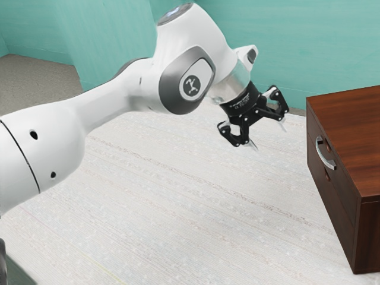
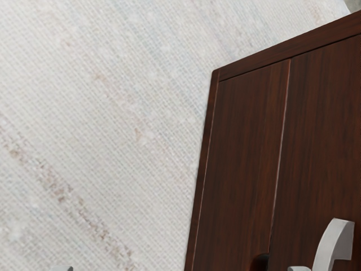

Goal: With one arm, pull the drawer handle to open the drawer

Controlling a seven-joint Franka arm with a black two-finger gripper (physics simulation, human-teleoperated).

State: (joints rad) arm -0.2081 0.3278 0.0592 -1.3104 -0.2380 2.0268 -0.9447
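Observation:
A dark wooden cabinet [image 1: 351, 122] stands at the exterior view's right, its front facing the arm. The upper drawer front [image 1: 331, 161] sits flush with the cabinet body and carries a curved grey handle [image 1: 324, 153]. My black gripper [image 1: 268, 135] hangs open in the air to the left of the cabinet, a short gap away from the handle and about level with it, with nothing between its fingers. In the wrist view the cabinet front [image 2: 248, 169] lies ahead of the hand, with the grey handle [image 2: 334, 243] on the panel beyond a vertical seam.
The cabinet rests on a pale, textured surface [image 1: 178, 202] that stretches wide under the arm. A teal wall [image 1: 309, 41] closes the back. A small dark hole [image 1: 326, 176] marks the lower panel under the handle.

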